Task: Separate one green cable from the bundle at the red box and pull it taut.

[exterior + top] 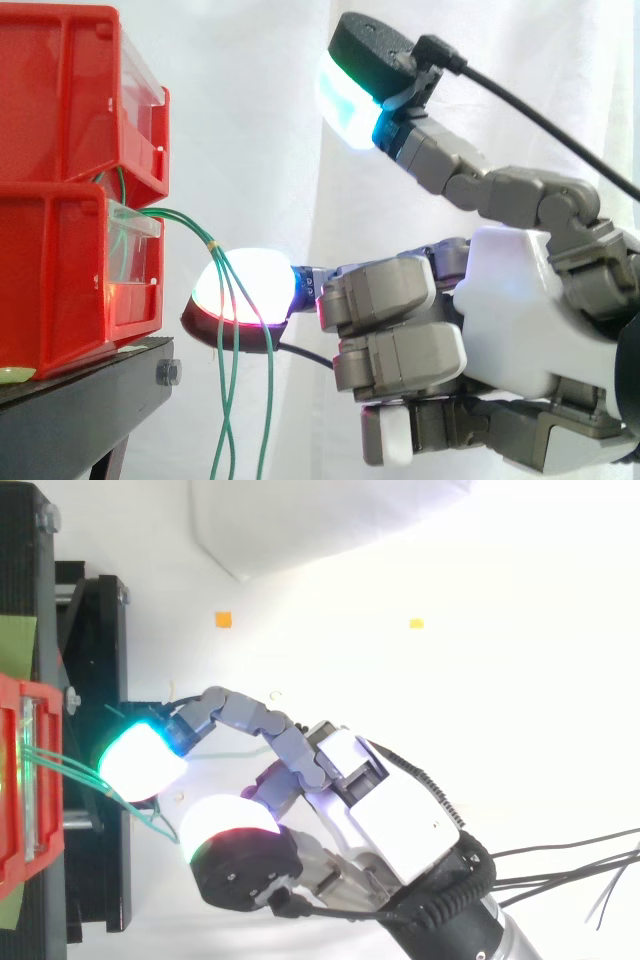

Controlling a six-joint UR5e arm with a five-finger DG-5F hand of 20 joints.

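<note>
You have an upper red bin [60, 90] stacked on a lower red bin [50, 280], both on the black stand [80, 400]. The green cables [232, 400] leave the lower bin's front, are tied together just outside it and hang slack past the stand's edge. A white curtain [250, 100] hangs behind. Your robot hand [520, 300] is released: one glowing fingertip [250, 280] sits at the bundle, the thumb is raised well apart, and nothing is pinched.

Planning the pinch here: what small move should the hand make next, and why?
Probably close the thumb down onto the forward fingertip. The hand is open, that fingertip sits at the green cables beside the red bins, and the thumb stands high above, pinching nothing.
</note>
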